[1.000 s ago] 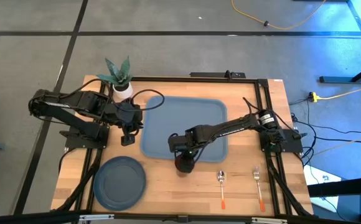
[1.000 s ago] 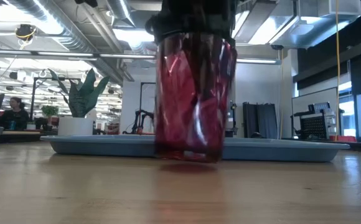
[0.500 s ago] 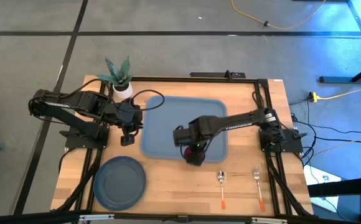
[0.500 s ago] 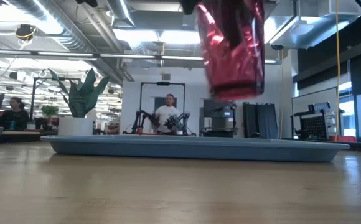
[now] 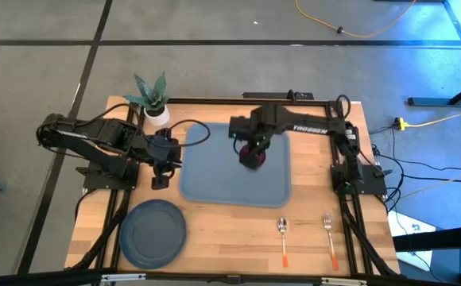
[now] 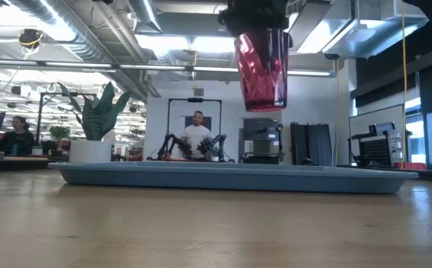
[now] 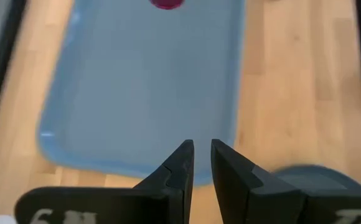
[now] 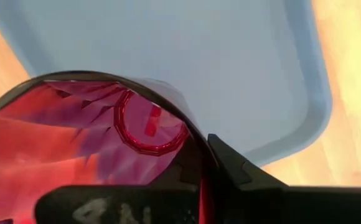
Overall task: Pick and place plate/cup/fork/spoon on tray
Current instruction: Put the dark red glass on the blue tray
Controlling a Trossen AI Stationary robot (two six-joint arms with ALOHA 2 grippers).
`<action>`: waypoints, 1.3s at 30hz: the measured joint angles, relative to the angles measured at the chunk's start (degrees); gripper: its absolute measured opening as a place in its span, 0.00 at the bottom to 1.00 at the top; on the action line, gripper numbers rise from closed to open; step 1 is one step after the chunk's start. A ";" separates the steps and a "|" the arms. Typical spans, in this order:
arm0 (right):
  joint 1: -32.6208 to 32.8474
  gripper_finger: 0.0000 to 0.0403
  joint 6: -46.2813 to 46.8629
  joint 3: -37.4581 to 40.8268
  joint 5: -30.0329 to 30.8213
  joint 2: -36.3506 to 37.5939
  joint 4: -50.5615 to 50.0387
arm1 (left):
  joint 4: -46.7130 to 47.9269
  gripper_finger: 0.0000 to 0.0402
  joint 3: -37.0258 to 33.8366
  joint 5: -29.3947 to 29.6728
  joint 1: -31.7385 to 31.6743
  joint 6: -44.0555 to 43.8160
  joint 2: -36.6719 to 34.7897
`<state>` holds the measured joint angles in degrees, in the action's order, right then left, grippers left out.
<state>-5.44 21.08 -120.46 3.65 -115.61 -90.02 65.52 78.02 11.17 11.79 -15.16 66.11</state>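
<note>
The dark red cup (image 5: pixel 251 154) hangs high over the far part of the light blue-grey tray (image 5: pixel 234 163), held by my right gripper (image 5: pixel 249 144). In the low view the cup (image 6: pixel 261 71) is well above the tray (image 6: pixel 238 177). The grey-blue plate (image 5: pixel 153 232) lies on the table near the left front corner. The spoon (image 5: pixel 283 238) and the fork (image 5: pixel 331 238) lie on the wood at the front right. My left gripper (image 5: pixel 160 171) waits beside the tray's left edge, empty, its fingers (image 7: pixel 183 163) nearly together. My right gripper holds the cup by its wall at the rim (image 8: pixel 190 134), coming from above. One finger (image 8: pixel 236 174) lies outside the wall; the other appears to be inside the cup. The cup hangs mouth up, about upright, lifted clear of the tray.
A white plant pot with a green plant (image 5: pixel 156 111) stands at the tray's far left corner. Black frame rails run along the table's edges. A person stands in the room behind the table (image 6: pixel 197 134).
My right gripper has lifted the cup off the table at the tray's near edge, then carried it up and toward the far edge, over the tray. The cup tipped on the way and now hangs about upright.
</note>
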 joint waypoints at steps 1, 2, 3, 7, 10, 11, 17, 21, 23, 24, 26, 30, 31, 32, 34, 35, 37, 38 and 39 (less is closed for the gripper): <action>-0.90 0.03 -1.00 0.00 -0.07 0.00 0.03 | 0.00 0.12 0.00 1.17 -0.03 -0.07 0.00; -1.74 0.03 -1.90 0.00 -0.10 0.00 0.00 | -0.03 0.12 0.00 2.55 -0.04 -0.04 0.00; -2.65 0.03 -2.24 0.00 -0.26 0.04 -0.02 | -0.22 0.12 0.00 3.74 -0.04 0.26 0.00; -6.57 0.03 -7.16 0.05 -0.10 0.07 0.04 | -3.62 0.12 0.00 7.04 -0.18 1.96 0.00; -9.78 0.03 -9.90 2.12 -0.06 0.30 0.02 | -6.69 0.12 0.00 7.94 -1.76 2.19 -0.02; -10.95 0.03 -11.15 3.50 -0.06 0.47 0.11 | -7.15 0.12 0.00 7.90 -2.49 2.21 0.00; -15.87 0.03 -18.30 11.87 -0.07 2.12 1.95 | -7.28 0.12 0.00 7.90 -6.81 2.23 0.17; -18.71 0.03 -21.12 17.62 -0.40 3.17 9.71 | -7.30 0.12 0.00 7.76 -9.47 2.25 0.20; -20.02 0.03 -22.39 19.64 -0.28 3.23 11.91 | -7.28 0.12 0.00 7.45 -10.45 2.26 0.20; -20.58 0.03 -23.06 20.73 -0.28 3.23 13.18 | -7.29 0.12 0.00 7.31 -10.81 2.27 0.20; -21.46 0.03 -24.23 22.97 -1.11 3.23 15.46 | -7.26 0.12 0.00 6.79 -11.47 2.27 0.20; -22.61 0.03 -25.26 26.95 -3.97 3.24 20.61 | -7.22 0.12 0.00 4.64 -12.87 2.74 0.20; -22.81 0.03 -25.29 27.95 -4.58 3.30 21.63 | -7.13 0.12 0.00 4.05 -13.15 3.78 0.20; -22.97 0.03 -25.31 28.78 -5.01 3.30 22.87 | -7.06 0.12 0.00 3.59 -13.40 5.02 0.20; -23.04 0.03 -25.45 29.76 -5.14 3.29 23.95 | -7.06 0.12 0.00 2.83 -13.74 6.59 0.20; -23.07 0.03 -25.83 30.04 -5.12 3.31 23.94 | -7.06 0.12 0.00 2.74 -13.91 6.75 0.20; -23.01 0.03 -26.04 30.62 -5.24 3.32 25.22 | -7.07 0.12 0.00 2.70 -14.42 6.73 0.20; -23.04 0.03 -26.07 30.78 -5.39 3.32 25.67 | -7.07 0.12 0.00 2.78 -14.72 6.75 0.20; -23.15 0.03 -26.08 30.79 -5.35 3.32 25.66 | -7.07 0.12 0.00 2.82 -15.03 6.76 0.20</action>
<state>-28.59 -5.00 -89.68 -1.69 -112.29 -64.36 58.45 78.02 13.99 -3.24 -8.40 66.30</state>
